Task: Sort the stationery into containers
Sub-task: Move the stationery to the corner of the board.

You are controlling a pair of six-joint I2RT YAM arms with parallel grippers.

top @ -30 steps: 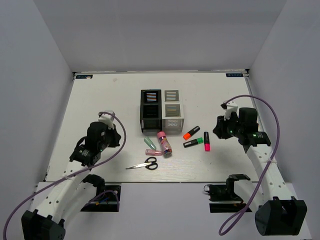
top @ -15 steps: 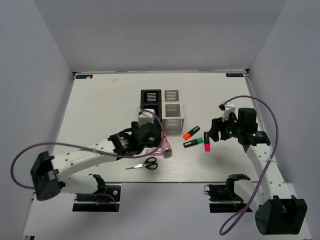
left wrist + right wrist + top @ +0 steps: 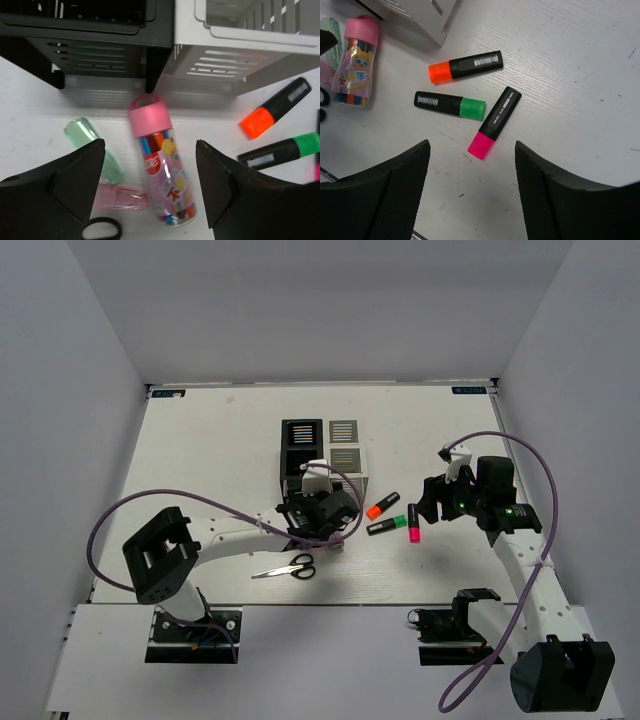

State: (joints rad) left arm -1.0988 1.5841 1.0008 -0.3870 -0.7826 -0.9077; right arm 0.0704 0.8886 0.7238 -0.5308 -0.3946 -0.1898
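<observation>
The pink tube (image 3: pixel 354 60) carries a colourful printed label with large Chinese-style characters, one resembling 手; the rest is too blurred to read. The orange-capped highlighter (image 3: pixel 465 66) and green-capped highlighter each bear a white barcode sticker, its digits illegible; the pink-capped highlighter bears white printed lettering. Small blue stickers (image 3: pixel 165 393) at the table's (image 3: pixel 200 440) far corners cannot be read.

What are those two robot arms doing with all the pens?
They are sorting stationery into the little boxes. Nothing is picked up yet. The left hand hangs open over the pink tube, and the right hand hangs open over the pink-capped highlighter. The scissors lie on the table.
</observation>
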